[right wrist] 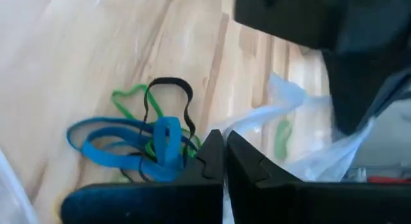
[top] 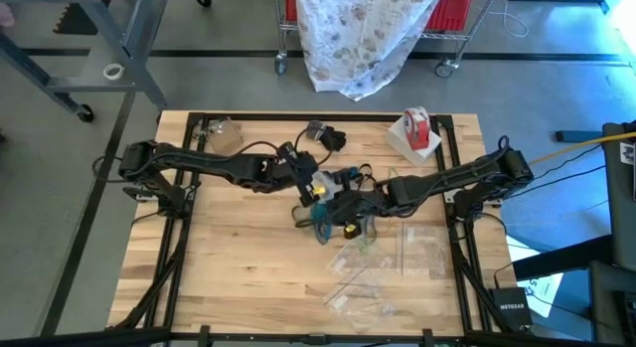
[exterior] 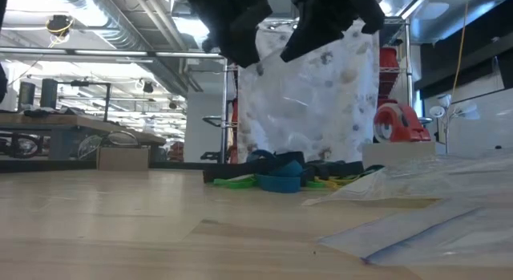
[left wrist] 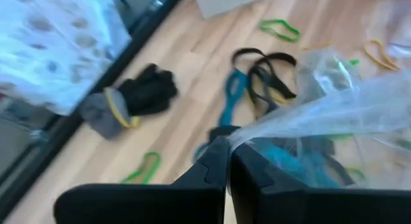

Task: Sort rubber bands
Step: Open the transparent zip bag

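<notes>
The left gripper [left wrist: 228, 161] is pinched closed on the edge of a clear plastic bag [left wrist: 334, 115], which stretches away from its fingertips. Just beyond them lie teal, black and green rubber bands [left wrist: 257, 83] on the wooden table [left wrist: 186, 76], with a dark glove [left wrist: 138, 95] farther off to the side. The right gripper [right wrist: 223, 153] is likewise clamped on the clear plastic, a blue, green and black tangle of bands lying beside its fingers. Past both, near the table's far edge, stands a red-and-white tape roll [top: 417, 126].
</notes>
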Controlling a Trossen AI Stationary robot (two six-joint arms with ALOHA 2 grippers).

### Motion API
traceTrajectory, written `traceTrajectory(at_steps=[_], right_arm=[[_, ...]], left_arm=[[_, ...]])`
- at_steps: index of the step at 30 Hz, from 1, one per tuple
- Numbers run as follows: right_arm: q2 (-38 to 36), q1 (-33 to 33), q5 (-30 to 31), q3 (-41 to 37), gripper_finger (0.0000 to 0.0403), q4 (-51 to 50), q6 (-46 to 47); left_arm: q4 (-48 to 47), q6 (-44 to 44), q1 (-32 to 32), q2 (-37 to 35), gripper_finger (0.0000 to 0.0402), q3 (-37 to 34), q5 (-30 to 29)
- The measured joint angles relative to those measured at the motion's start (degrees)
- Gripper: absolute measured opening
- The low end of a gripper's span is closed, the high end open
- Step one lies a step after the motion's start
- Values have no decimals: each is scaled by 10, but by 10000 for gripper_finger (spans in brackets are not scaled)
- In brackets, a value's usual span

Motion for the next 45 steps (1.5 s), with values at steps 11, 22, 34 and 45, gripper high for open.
traceTrajectory(at_steps=[11, 22, 34, 45], right_arm=[[6, -40, -50, -73, 0, 211, 21], [153, -71, -141, -101, 0, 438, 23], [210, -71, -133, -101, 0, 432, 66], [210, -70, -147, -102, 0, 442, 66]], left_arm=[[-117, -40, -66, -46, 1, 0, -111], [-196, -156, -96, -18, 1, -25, -72], [-26, -238, -90, -15, 1, -137, -18], [113, -215, -59, -16, 1, -156, -14]])
